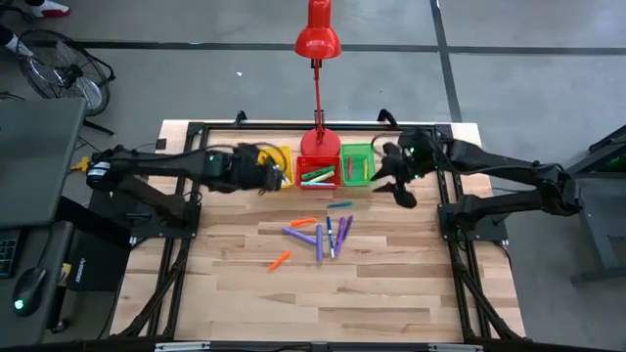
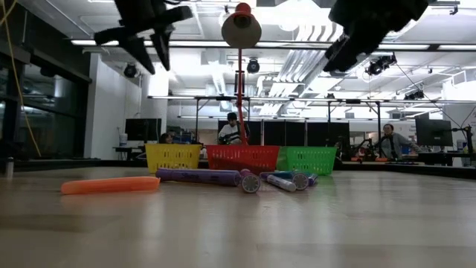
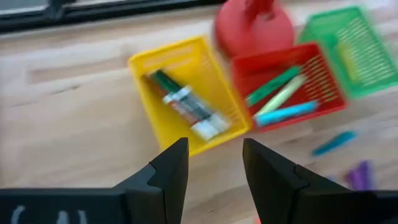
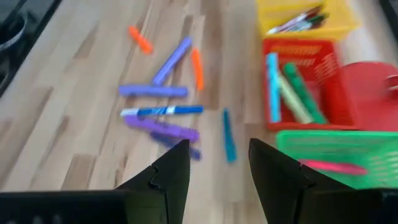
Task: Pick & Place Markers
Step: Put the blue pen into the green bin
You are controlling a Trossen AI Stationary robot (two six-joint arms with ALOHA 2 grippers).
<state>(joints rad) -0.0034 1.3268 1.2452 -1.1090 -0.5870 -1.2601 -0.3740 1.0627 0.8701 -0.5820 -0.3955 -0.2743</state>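
Observation:
Loose markers lie flat mid-table: several purple ones (image 1: 318, 235), a white-and-blue one (image 4: 163, 111), a teal one (image 1: 339, 204) and two orange ones (image 1: 303, 222), (image 1: 280, 260). More markers lie inside the yellow bin (image 3: 186, 102), the red bin (image 4: 289, 87) and the green bin (image 4: 329, 166). My left gripper (image 3: 214, 168) hangs open and empty above the table beside the yellow bin (image 1: 281, 161). My right gripper (image 4: 217, 165) is also open and empty, raised just right of the green bin (image 1: 357, 163).
A red desk lamp stands with its base (image 1: 319, 143) behind the red bin and its head (image 1: 318, 39) above. The three bins sit in a row at the far edge. Bare wood stretches toward the near edge (image 1: 323, 313). People sit in the room behind.

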